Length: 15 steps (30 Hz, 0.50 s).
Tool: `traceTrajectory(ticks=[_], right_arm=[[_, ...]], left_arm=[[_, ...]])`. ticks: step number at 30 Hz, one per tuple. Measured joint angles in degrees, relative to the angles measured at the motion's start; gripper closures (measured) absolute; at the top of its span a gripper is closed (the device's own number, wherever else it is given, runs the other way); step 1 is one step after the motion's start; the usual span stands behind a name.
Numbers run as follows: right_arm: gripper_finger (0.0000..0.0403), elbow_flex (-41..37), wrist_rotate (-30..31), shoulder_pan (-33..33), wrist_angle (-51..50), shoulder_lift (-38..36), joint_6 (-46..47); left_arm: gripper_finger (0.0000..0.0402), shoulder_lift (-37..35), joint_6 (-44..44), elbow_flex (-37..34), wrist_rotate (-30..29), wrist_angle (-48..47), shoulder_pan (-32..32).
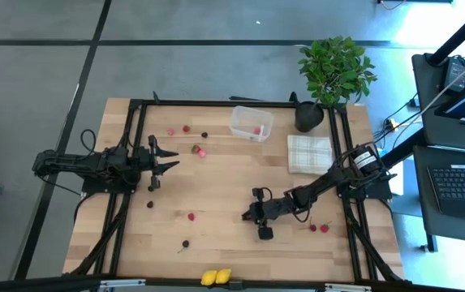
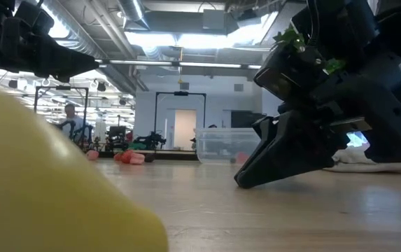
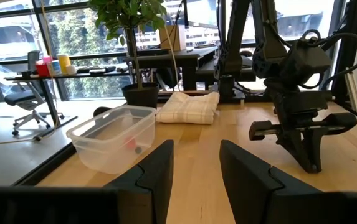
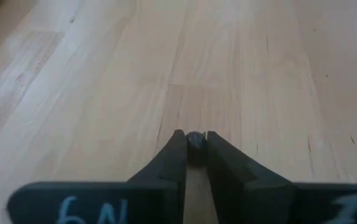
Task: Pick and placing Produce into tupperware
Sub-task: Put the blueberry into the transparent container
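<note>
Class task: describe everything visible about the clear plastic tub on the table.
The tupperware is a small, clear plastic box, rectangular with rounded corners, lidless and upright. It sits on the wooden table at the far edge, apart from the checked cloth and the plant pot. A red berry lies inside. Nothing grips it.

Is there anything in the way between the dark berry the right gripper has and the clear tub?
Nothing visible blocks it. The right gripper is shut on the dark berry at the table; the wood between it and the tupperware is bare, and the checked cloth lies off to one side.
</note>
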Motion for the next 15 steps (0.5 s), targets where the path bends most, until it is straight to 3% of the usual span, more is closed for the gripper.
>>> traceTrajectory(ticks=[12,15], right_arm=[[0.0350,0.1,0.2,-10.9,-1.4,-17.8,-1.4],[0.0350,2.4,0.4,-15.3,-7.7,-23.9,-2.2]], left_arm=[[0.0278,0.0,0.0,0.0,0.0,0.5,0.0],[0.0278,0.0,0.0,0.0,0.0,0.6,0.0]])
